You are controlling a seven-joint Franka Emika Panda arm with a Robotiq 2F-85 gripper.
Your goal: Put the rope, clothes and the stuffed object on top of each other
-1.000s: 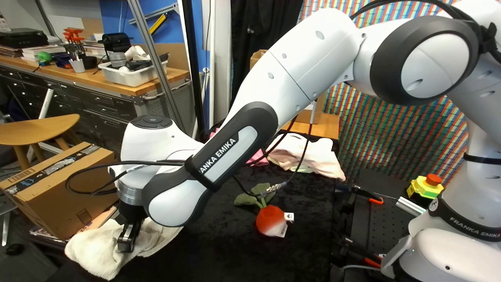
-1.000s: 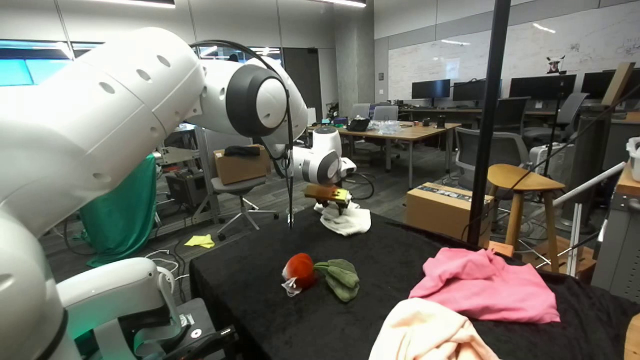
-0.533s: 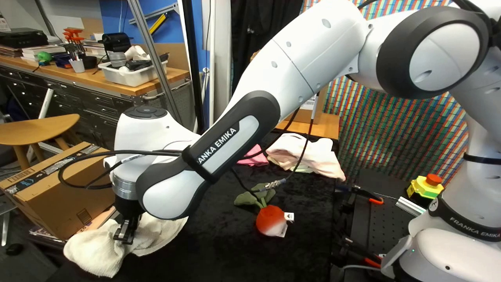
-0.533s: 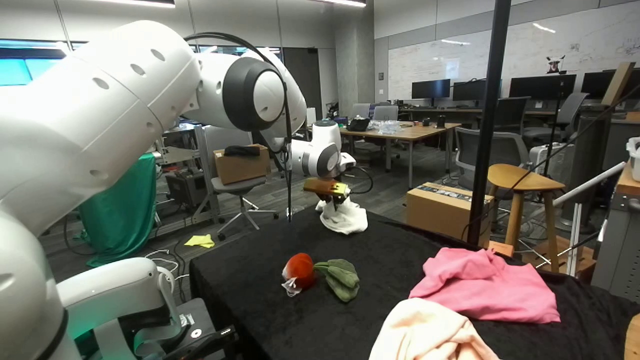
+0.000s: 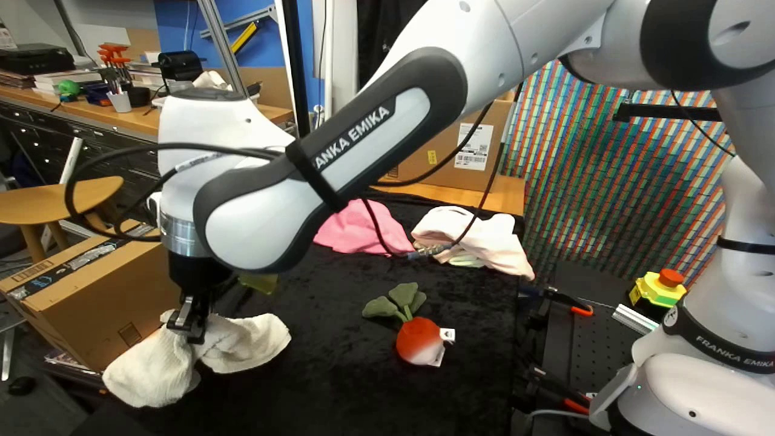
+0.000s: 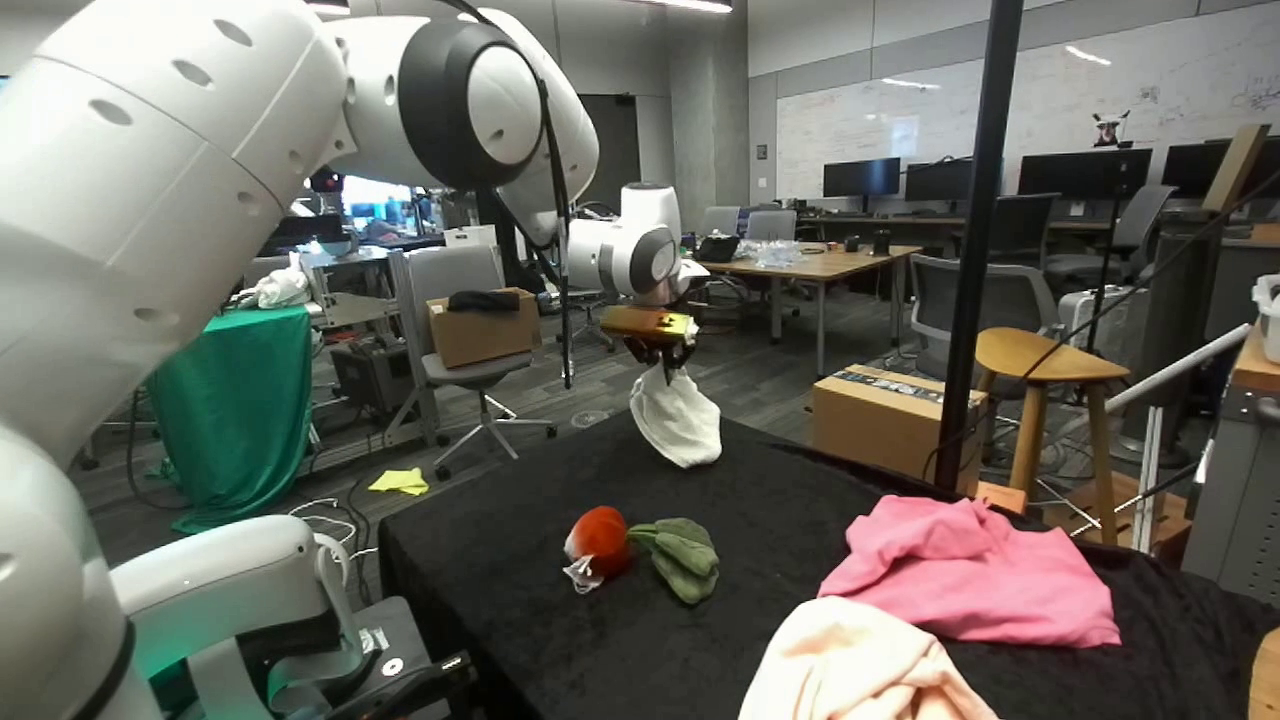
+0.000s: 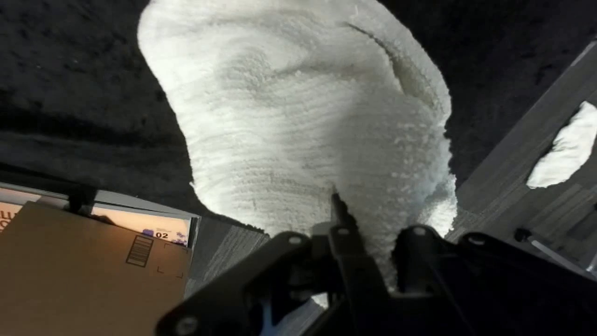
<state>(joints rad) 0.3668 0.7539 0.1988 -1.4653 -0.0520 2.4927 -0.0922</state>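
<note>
A cream-white cloth (image 5: 151,369) is bunched between the fingers of my gripper (image 5: 187,330) and hangs down on both sides of it. In the wrist view the same cloth (image 7: 280,116) fills most of the picture; whether its lower folds touch the table, I cannot tell. The stuffed object (image 5: 419,342), red-orange and white with green leaves, lies mid-table, apart from the gripper. Farther off lie the pink cloth (image 6: 975,570) and a paler cream cloth (image 6: 855,665), side by side. No rope shows on the table.
The table (image 5: 460,393) has a black cover. A cardboard box (image 5: 103,297) stands right beside the held cloth. A black post (image 6: 965,280) rises behind the pink cloth. A thin white cord (image 6: 345,538) loops on the floor; whether it is the rope, I cannot tell.
My gripper has closed on the cream-white cloth and risen, drawing it up from the table into hanging folds. The raised arm uncovers more of the pink cloth. The stuffed object has stayed put.
</note>
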